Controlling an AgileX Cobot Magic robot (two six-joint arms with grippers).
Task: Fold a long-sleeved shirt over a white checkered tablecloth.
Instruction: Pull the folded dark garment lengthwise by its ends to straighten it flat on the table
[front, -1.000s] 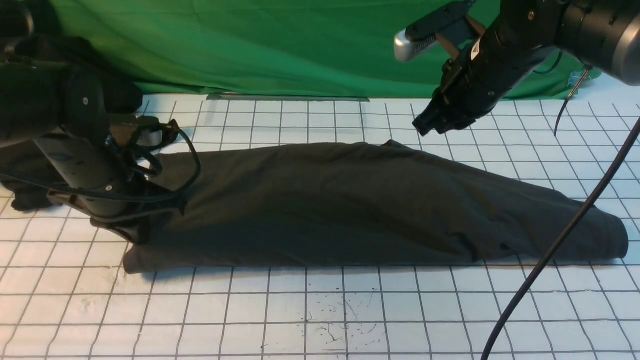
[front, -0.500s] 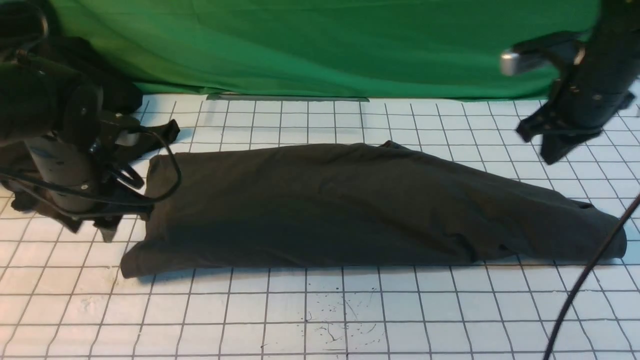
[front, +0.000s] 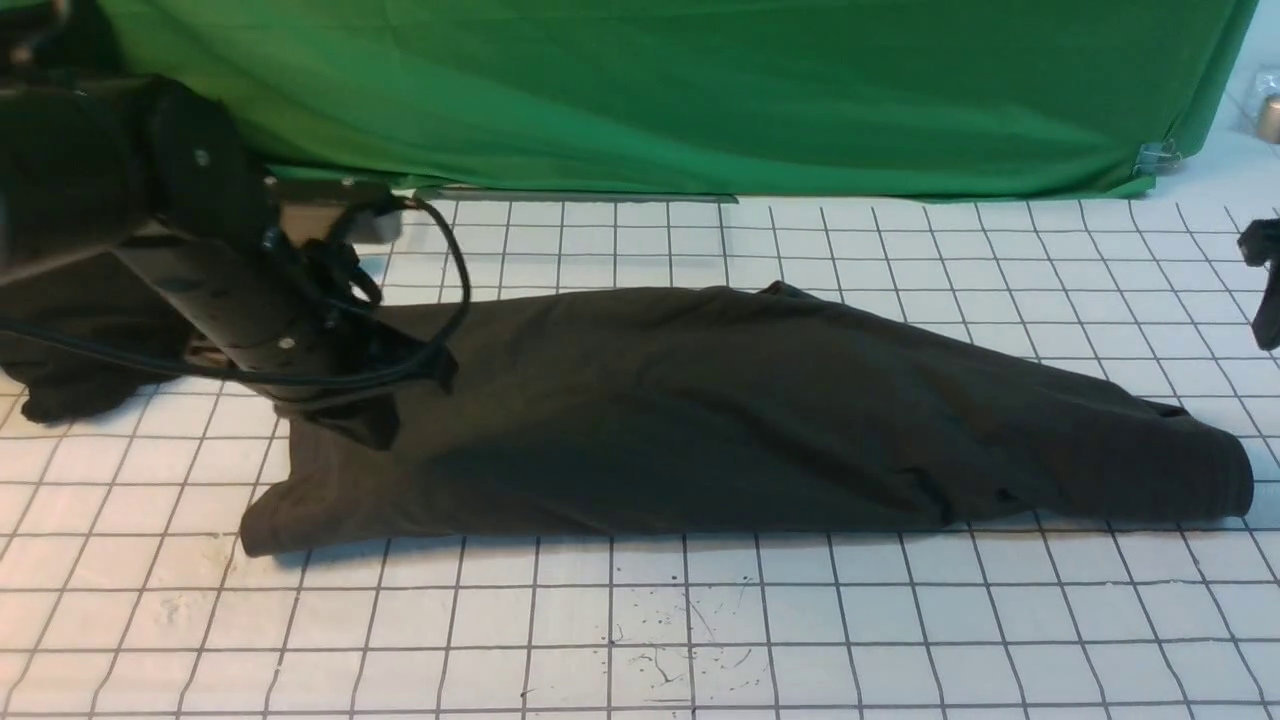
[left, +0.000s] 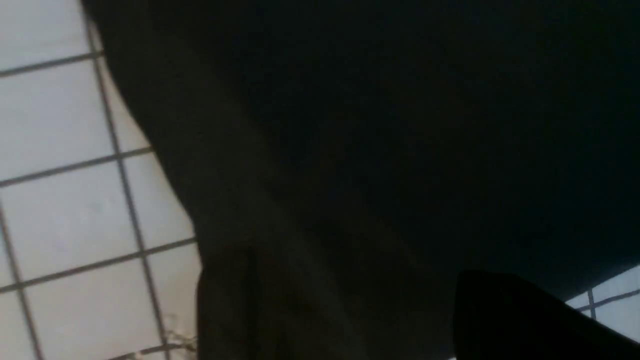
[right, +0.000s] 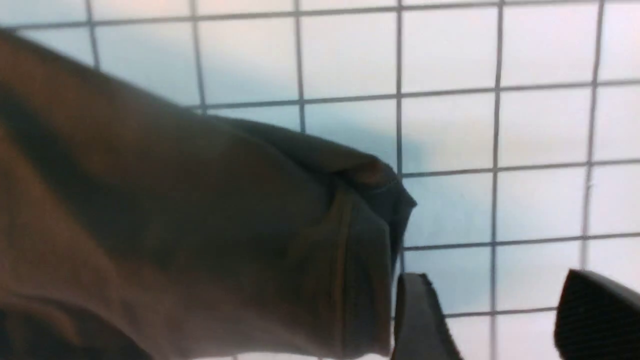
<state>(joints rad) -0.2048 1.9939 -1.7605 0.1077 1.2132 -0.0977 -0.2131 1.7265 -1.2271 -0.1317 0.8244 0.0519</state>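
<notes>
Your left pincer (front: 352, 425) is closed and hovering above the shirt (front: 750, 400) end under it; it holds no cloth. Your right pincer (right: 505, 320) stands open and empty, the shirt's other end just beside it, tablecloth (right: 450, 130) below.

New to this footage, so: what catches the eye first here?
The long-sleeved shirt lies as one long dark band across the white checkered tablecloth. The left gripper hovers above its left end, and the right gripper hangs open near its right end.
</notes>
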